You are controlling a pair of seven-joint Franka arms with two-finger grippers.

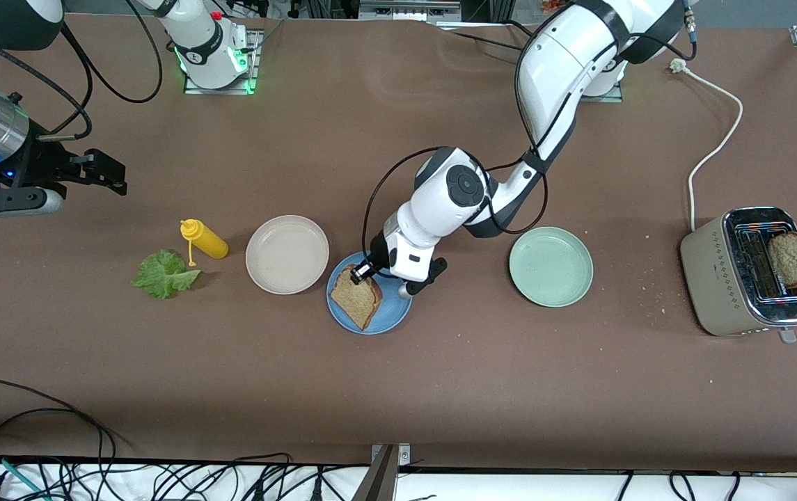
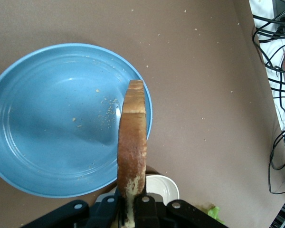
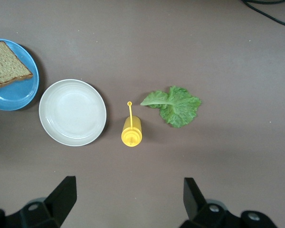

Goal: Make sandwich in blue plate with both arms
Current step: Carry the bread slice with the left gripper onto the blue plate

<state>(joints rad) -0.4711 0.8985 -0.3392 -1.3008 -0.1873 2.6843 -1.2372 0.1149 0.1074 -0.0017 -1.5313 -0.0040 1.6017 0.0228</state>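
Left pincer (image 1: 362, 273) is clamped tight on the crust edge of a slice of toast (image 1: 356, 297), holding it on edge and tilted over the blue plate (image 1: 392, 316); from the left wrist view the slice (image 2: 132, 147) hangs above the plate's rim (image 2: 19, 80) rather than its middle, and I can't tell whether its low end touches the plate. Right pincer (image 1: 102, 174) hovers with jaws spread wide and nothing in them over the tabletop (image 1: 440, 390) at the right arm's end, waiting, looking down on the lettuce leaf (image 3: 175, 105), the yellow squeeze bottle (image 3: 131, 131) and the beige plate (image 3: 72, 112). Second slice (image 1: 791, 259) sits in the toaster (image 1: 718, 278) at the left arm's end. Risks as I judge them: release from this tilt and the slice could flop half over the rim or slide onto the tabletop, since it's off-centre; thin grip on the crust may crumble it, crumbs already lie in the plate; the plate is light, so a push down could skid it toward the beige plate beside it. Lettuce is floppy and flat, the right pincer could miss it or nudge the bottle just beside it
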